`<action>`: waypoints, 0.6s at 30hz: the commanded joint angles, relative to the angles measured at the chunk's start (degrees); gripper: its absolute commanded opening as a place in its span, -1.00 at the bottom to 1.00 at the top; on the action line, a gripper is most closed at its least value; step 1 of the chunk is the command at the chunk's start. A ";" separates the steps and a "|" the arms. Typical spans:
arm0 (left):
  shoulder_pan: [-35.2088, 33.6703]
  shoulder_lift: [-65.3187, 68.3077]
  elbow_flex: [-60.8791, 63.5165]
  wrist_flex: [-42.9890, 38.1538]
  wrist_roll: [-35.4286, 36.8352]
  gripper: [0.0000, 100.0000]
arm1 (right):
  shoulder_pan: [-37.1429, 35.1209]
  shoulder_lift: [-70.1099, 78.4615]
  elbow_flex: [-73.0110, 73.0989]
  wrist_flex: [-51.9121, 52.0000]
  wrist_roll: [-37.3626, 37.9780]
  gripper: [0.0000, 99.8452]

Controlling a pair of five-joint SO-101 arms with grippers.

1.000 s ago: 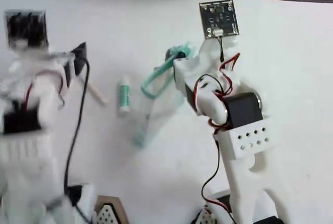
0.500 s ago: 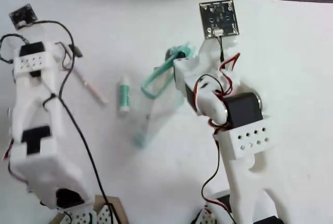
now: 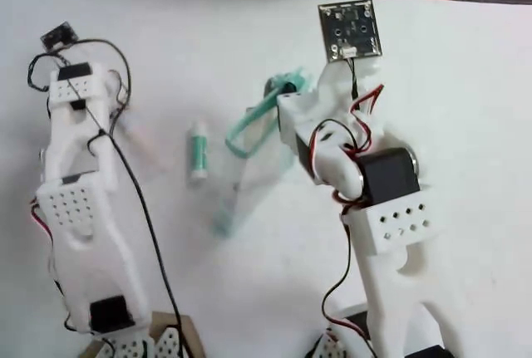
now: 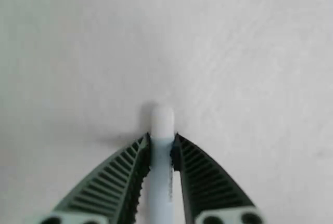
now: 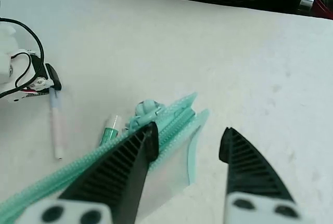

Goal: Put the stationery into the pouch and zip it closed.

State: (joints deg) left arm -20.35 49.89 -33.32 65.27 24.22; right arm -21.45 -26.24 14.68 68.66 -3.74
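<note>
left end effector [image 4: 160, 150] clamps a white pen [image 4: 162, 121], probably; right end effector [image 5: 190, 133] gapes wide at the teal pouch [image 5: 176, 118].

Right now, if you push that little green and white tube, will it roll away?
Probably. The green and white tube looks round and lies on its side on the flat table, so a sideways push would likely roll it. It's small, so probably light.
</note>
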 commanded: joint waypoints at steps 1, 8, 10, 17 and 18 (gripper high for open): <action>0.84 1.63 -5.89 6.15 0.26 -0.95 | -0.75 1.27 4.57 0.40 0.79 -0.60; 2.42 3.74 -13.63 14.59 0.26 -0.95 | -0.75 1.27 4.57 0.40 0.79 -0.60; 4.09 2.07 -19.78 20.57 0.26 -0.95 | -0.75 1.27 4.57 0.40 0.79 -0.60; 12.88 -8.22 -52.66 37.27 -6.42 -0.95 | -0.75 1.19 4.57 0.48 0.79 -0.60; 13.76 -9.98 -56.88 37.27 -9.32 -0.95 | -0.75 1.19 4.57 0.48 0.79 -0.60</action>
State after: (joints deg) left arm -10.33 48.13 -74.37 100.53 20.79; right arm -21.45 -26.24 14.68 68.66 -3.74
